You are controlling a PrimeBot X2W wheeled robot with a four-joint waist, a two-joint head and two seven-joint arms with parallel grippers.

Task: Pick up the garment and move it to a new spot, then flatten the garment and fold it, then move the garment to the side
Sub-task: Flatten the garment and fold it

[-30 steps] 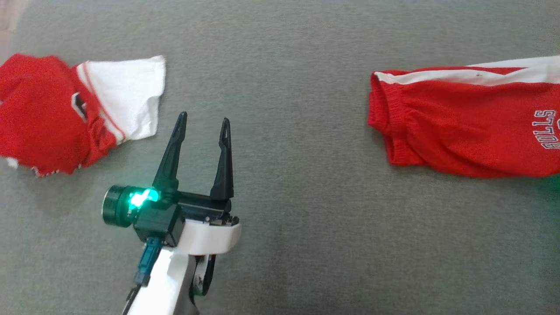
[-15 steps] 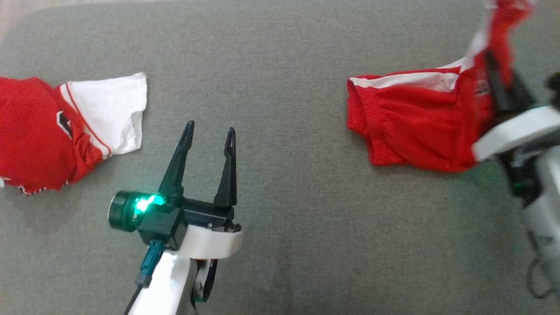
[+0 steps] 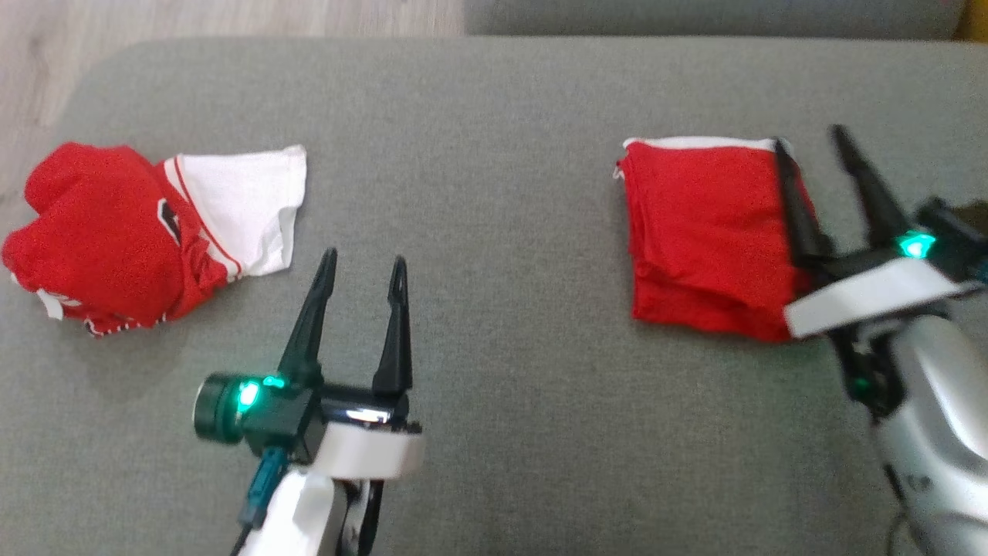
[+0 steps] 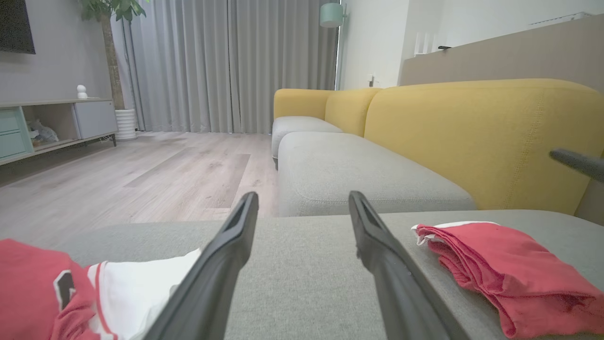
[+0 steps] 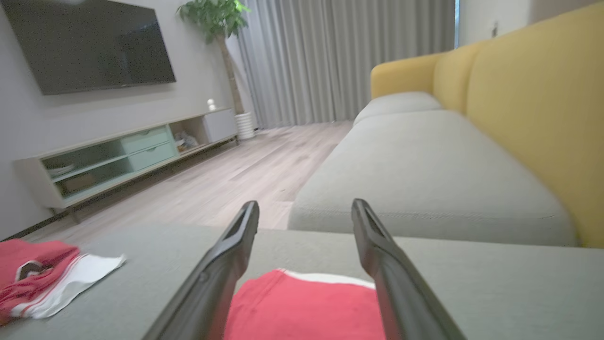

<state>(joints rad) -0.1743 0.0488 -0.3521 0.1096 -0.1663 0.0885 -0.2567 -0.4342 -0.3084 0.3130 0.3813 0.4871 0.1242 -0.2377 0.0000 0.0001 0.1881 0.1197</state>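
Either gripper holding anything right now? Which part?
Nothing held. Left gripper stands open over the grey cushion; right gripper is open above the folded red garment, its edge, gripping no cloth.

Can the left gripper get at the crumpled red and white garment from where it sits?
Probably yes. The left gripper is open, and only bare grey cushion lies between it and the crumpled red and white garment to its left.

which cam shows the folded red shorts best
Head view: the folded red shorts lie almost whole, from above. Left wrist view shows them side-on, cut off; right wrist view, part of them between the fingers.
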